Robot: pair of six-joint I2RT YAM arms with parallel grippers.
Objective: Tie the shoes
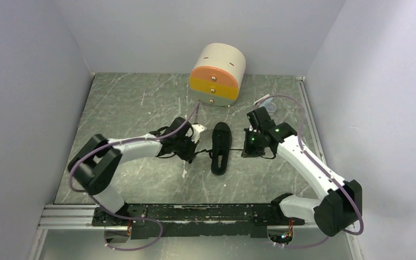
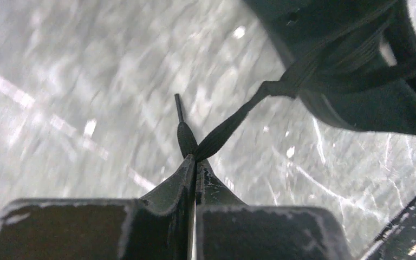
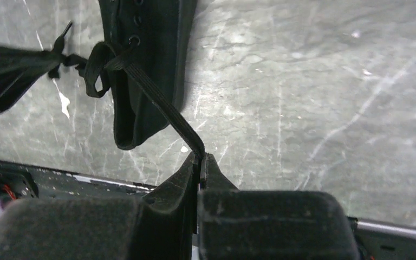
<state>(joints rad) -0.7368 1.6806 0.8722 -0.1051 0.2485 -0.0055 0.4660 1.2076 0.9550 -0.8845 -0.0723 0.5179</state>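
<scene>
A small all-black shoe (image 1: 220,147) lies lengthwise in the middle of the table between my two grippers. My left gripper (image 1: 193,145) sits just left of it and is shut on a black lace (image 2: 225,129) that runs slack up to the shoe (image 2: 357,65); the lace tip (image 2: 180,108) sticks out past the jaws. My right gripper (image 1: 249,142) sits just right of the shoe and is shut on the other lace (image 3: 165,111), pulled taut from the shoe's eyelets (image 3: 135,40). A small lace loop (image 3: 95,76) hangs beside the shoe (image 3: 151,65).
A round cream drawer box (image 1: 218,75) with orange and yellow drawer fronts stands at the back centre. A small clear object (image 1: 265,103) lies behind the right gripper. Grey walls enclose the marbled table (image 1: 130,108) on three sides; a black rail (image 1: 195,214) runs along the near edge.
</scene>
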